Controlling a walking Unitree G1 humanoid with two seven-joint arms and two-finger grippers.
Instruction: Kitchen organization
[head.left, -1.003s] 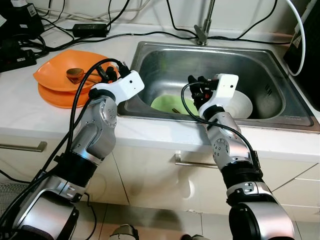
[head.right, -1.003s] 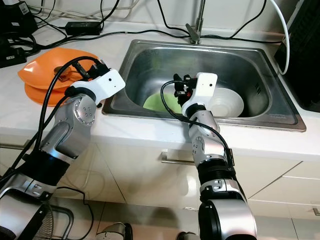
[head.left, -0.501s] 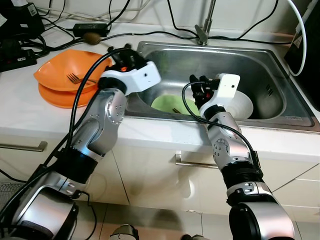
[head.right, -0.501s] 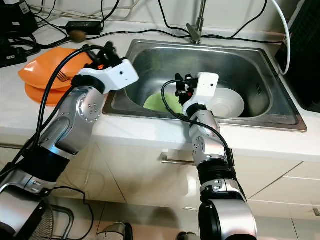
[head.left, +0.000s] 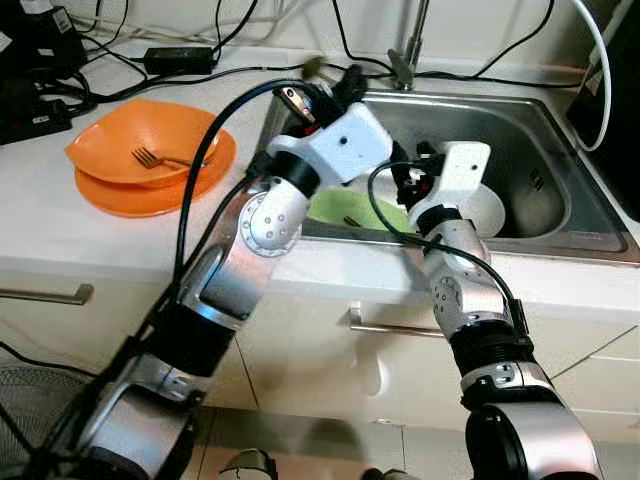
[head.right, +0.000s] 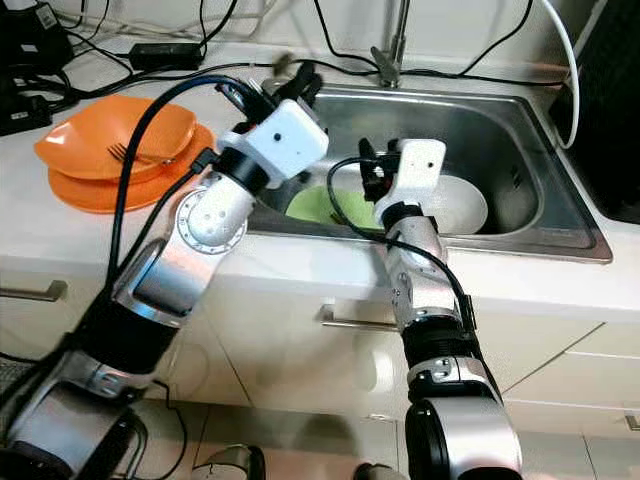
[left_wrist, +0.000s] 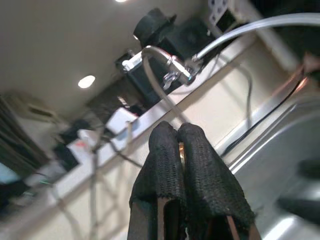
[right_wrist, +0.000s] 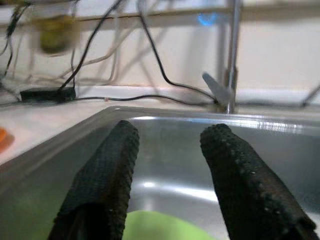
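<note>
Nearest the camera, the white desk (head.left: 60, 235) runs across the front, its edge above pale cabinet drawers with metal handles (head.left: 385, 327). Both silver arms rise from below over that edge. The right pincer (right_wrist: 167, 165) is held level above the stainless sink (head.left: 540, 130), its two black fingers (right_wrist: 107, 170) held well apart with nothing between them, pointing toward the sink's back wall and the faucet (right_wrist: 227, 75). Below it lies a green plate (head.left: 350, 212) on the sink floor, with a small dark utensil resting on it; what kind it is cannot be told. Beside the plate, on the robot's right, sits a white bowl (head.right: 462, 205), partly hidden by the right wrist.

The left arm reaches across and higher, its white wrist housing over the near left part of the sink. The left pincer (left_wrist: 179, 145) is raised above the sink's back left corner, fingers pressed together on a thin piece, of which a small brownish sliver shows in the gap between the pads; the head views blur that tip, so what it is cannot be told.

To the robot's left, on the desk, two orange plates (head.left: 150, 165) are stacked, and a fork (head.left: 152, 157) lies in the upper one, tines toward the left.

Farther back, black cables (head.left: 250, 70) trail along the desk to a power adapter (head.left: 180, 58) and dark equipment in the far left corner, and a white hose (head.left: 603, 60) curves down at the far right
</note>
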